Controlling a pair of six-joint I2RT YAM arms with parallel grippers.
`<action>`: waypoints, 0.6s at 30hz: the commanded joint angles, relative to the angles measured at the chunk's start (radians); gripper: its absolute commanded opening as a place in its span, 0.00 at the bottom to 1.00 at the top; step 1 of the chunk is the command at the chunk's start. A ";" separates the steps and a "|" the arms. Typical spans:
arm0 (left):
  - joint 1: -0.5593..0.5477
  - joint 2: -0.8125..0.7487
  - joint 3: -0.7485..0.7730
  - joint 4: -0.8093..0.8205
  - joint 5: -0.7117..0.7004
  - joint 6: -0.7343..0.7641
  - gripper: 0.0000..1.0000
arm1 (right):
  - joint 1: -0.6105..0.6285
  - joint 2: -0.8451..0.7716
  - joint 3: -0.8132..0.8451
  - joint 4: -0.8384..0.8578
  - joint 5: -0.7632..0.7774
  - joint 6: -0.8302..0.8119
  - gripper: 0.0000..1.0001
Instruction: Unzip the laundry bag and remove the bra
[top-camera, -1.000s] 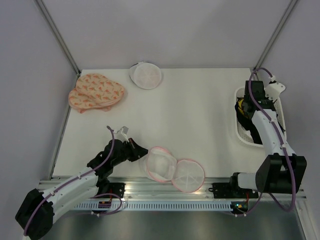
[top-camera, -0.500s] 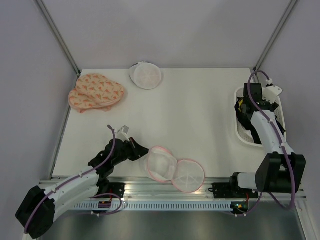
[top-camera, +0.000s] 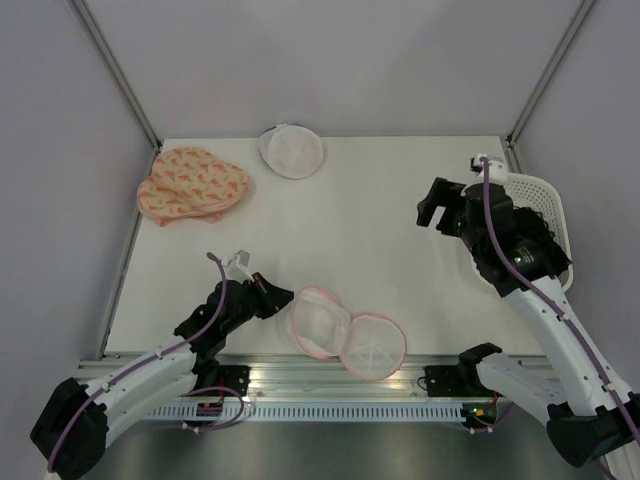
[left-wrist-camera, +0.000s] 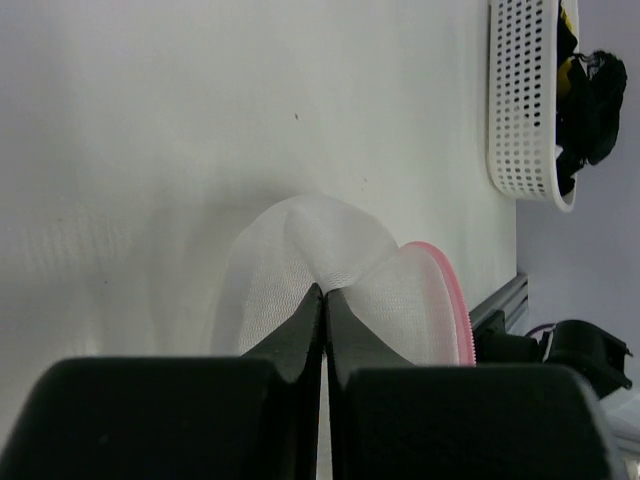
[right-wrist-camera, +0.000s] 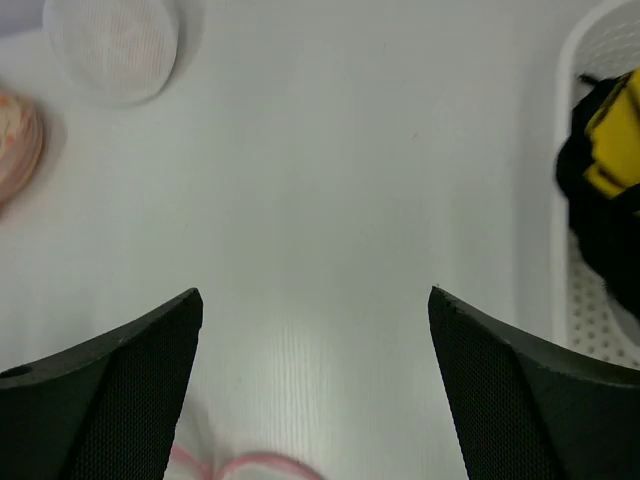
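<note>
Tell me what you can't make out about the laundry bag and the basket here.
- The laundry bag zipper: too small in the top view. In the left wrist view the left gripper, pinching the mesh, covers the near side.
- Bag's inside: mesh too pale to tell in any view.
- Basket contents: the right arm covers most from above. The right wrist view's edge leaves only black and yellow shapes.
</note>
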 joint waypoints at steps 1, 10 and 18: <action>0.000 0.001 -0.002 0.073 -0.129 -0.043 0.02 | 0.124 -0.021 -0.105 -0.005 -0.075 0.032 0.98; 0.002 0.085 -0.045 0.324 -0.356 -0.120 0.02 | 0.425 0.066 -0.258 0.059 0.025 0.156 0.98; 0.000 0.012 -0.136 0.271 -0.537 -0.277 0.02 | 0.457 0.091 -0.432 0.122 0.041 0.352 0.97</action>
